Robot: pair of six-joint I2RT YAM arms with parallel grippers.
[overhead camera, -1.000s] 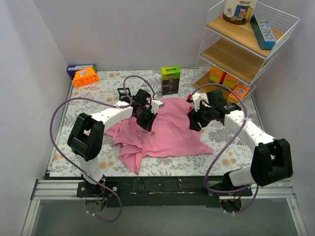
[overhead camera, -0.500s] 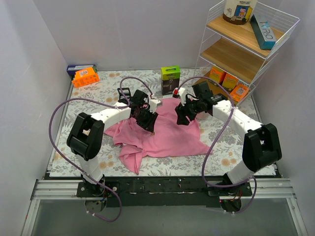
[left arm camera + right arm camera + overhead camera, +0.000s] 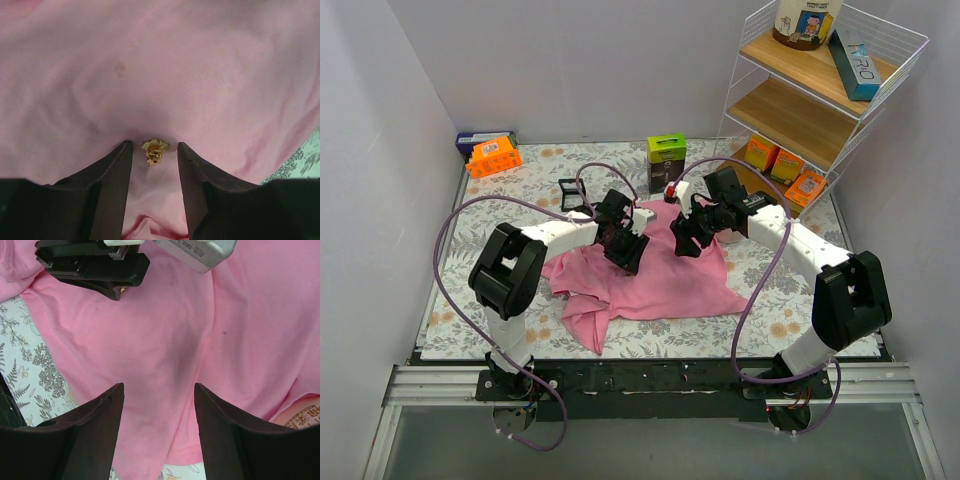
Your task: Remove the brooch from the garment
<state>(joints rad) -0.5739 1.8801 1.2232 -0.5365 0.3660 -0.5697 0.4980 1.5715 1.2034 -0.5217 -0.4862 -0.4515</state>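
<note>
Right fingers (image 3: 95, 435) shifted left over garment (image 3: 670, 285), left fingers (image 3: 112, 180) spread, flanking brooch (image 3: 155, 149)

White arm links (image 3: 560, 231), black joint housings (image 3: 506, 272), looping lilac cables (image 3: 437, 268); tool fingers (image 3: 107, 190) black, wedge-shaped.

Shiny gold-metal brooch (image 3: 155, 149), matt pink cloth garment (image 3: 200, 75)

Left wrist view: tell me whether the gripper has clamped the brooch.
No, the gold brooch lies untouched between the fingers of the open left gripper, with pink garment showing either side.
</note>
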